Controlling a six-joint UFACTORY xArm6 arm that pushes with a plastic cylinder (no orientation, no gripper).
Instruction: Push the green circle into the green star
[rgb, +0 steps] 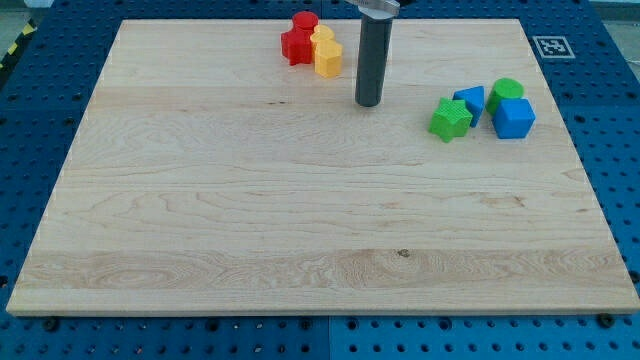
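Note:
The green circle (507, 91) sits at the view's right, touching the blue cube (514, 118) just below it. The green star (450, 119) lies lower left of the circle, with a small blue block (470, 101) between them. My tip (368, 102) rests on the board to the left of this cluster, about 80 px left of the green star and apart from every block. The rod rises straight up from the tip to the view's top edge.
A second cluster sits at the view's top, left of the rod: a red circle (305, 22), a red star (296, 45), a yellow heart (322, 37) and a yellow hexagon block (328, 59). A printed marker (550, 45) is beyond the board's top right corner.

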